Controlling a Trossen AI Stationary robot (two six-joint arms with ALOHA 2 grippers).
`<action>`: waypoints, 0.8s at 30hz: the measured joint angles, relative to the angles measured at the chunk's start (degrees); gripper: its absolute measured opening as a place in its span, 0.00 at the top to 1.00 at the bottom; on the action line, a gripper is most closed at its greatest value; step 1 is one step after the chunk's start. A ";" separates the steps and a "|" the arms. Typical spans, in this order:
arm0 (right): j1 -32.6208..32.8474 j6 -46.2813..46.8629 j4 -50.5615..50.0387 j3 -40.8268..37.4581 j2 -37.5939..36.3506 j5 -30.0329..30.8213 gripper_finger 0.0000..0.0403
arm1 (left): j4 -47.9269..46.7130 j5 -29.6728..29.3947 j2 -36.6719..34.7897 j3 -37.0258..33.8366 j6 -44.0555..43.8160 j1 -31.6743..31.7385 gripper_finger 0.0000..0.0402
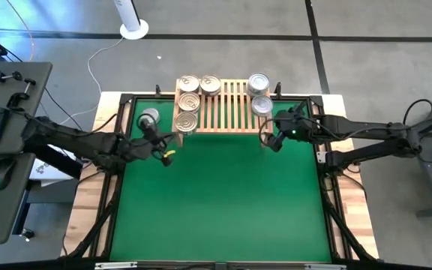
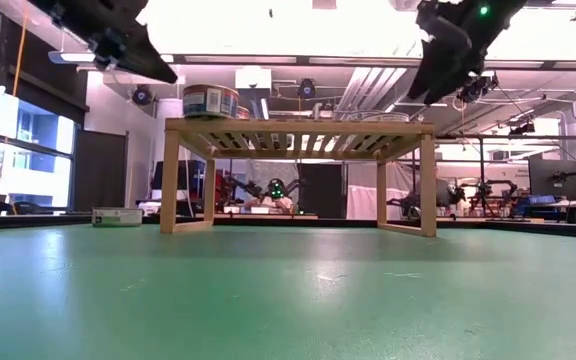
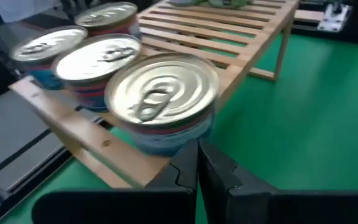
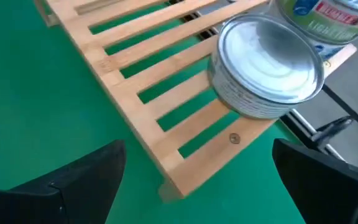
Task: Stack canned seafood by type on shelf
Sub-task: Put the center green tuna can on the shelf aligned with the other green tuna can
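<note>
Right gripper (image 1: 269, 140) hung wide open and empty by the shelf (image 1: 231, 105); I judged the loose silver tin (image 1: 149, 117) needed a level, centred grasp next.

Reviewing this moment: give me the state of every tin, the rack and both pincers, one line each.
Four gold-topped tins: upright on the wooden rack's left end, unstacked.
Two silver-topped tins: upright on the rack's right end, the back one stacked on another tin.
Lone silver-topped tin: on the green mat left of the rack, not yet shelved.
Wooden rack: standing level, middle slats bare.
Left pincer: shut, holding nothing, before the rack.
Right pincer: open, holding nothing, near the rack's right end.
</note>
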 joint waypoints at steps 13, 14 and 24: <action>-6.88 -7.74 13.49 -3.21 3.84 -6.19 0.01 | -4.11 -3.61 -8.80 -1.61 -1.86 -2.48 1.00; -7.38 -8.26 14.12 -3.21 4.02 -6.75 0.01 | -4.50 -3.66 -8.84 -1.62 -2.29 -2.51 1.00; -8.44 -8.67 16.74 -3.21 2.97 -9.11 0.01 | -7.59 -2.28 -8.58 -1.60 -6.03 -2.51 1.00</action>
